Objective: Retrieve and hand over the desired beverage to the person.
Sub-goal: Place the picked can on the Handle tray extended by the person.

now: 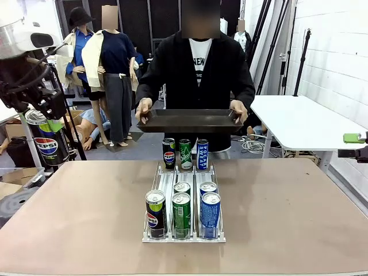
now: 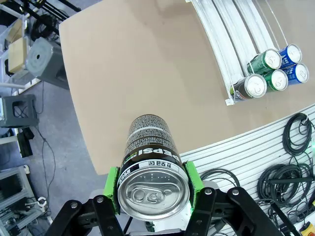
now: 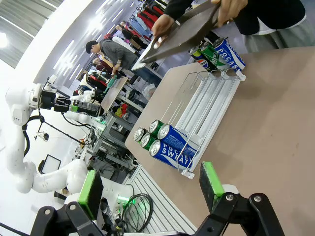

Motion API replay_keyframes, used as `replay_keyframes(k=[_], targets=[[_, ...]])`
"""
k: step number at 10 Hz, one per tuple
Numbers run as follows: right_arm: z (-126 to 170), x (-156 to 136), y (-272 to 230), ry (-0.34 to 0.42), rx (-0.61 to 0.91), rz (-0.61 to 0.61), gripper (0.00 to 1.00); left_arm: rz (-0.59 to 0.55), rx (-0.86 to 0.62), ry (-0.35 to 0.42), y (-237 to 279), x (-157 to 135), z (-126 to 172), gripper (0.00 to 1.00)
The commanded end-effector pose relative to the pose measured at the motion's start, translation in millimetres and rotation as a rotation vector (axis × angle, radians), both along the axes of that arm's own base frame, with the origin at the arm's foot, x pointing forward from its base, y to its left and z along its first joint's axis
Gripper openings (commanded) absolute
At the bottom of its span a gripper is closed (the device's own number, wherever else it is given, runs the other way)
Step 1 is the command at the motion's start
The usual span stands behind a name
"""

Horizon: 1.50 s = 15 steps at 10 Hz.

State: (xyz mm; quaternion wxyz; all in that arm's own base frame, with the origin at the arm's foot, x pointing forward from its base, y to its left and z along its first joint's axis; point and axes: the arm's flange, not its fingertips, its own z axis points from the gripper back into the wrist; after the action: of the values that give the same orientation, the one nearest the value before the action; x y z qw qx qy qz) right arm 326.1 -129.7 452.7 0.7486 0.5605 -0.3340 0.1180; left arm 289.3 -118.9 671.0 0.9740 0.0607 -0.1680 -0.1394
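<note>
We find the left end effector (image 2: 152,186) clamped on a black aluminium Pepsi can (image 2: 150,140), which it holds in the air beyond the nine o'clock edge of the tan surface (image 1: 287,218). The right end effector (image 3: 150,186) has its green pads apart and grips nothing. At twelve o'clock the person in a black jacket (image 1: 198,69) holds a dark rectangular tray (image 1: 190,122) in both hands.

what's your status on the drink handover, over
Left gripper: jaws shut on Pepsi can, raised at the table's left edge. Right gripper: jaws open, empty. Person holds tray out beyond can rack; path looks open.
</note>
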Motion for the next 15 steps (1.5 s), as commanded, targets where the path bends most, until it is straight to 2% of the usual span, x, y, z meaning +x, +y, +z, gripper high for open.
replay_keyframes(k=[1,7,8,11,14,15], targets=[[0.1,3.2,1.8,-0.03,0.022,-0.004,1.0,0.003,-0.003,-0.004,0.9,-1.3,7.1,0.0],[0.1,3.2,1.8,-0.03,0.022,-0.004,1.0,0.0,0.0,0.0,0.0,0.0,0.0,0.0],[0.1,3.2,1.8,-0.03,0.022,-0.004,1.0,0.012,-0.015,-0.041,-6.6,6.0,-0.4,0.0],[0.1,3.2,1.8,-0.03,0.022,-0.004,1.0,-0.001,-0.04,-0.083,-26.2,31.6,0.0,0.0],[0.1,3.2,1.8,-0.03,0.022,-0.004,1.0,-0.075,-0.11,-0.041,-50.9,72.4,-10.3,0.0],[0.1,3.2,1.8,-0.03,0.022,-0.004,1.0,-0.097,-0.093,-0.025,-67.1,82.6,-9.8,0.0]])
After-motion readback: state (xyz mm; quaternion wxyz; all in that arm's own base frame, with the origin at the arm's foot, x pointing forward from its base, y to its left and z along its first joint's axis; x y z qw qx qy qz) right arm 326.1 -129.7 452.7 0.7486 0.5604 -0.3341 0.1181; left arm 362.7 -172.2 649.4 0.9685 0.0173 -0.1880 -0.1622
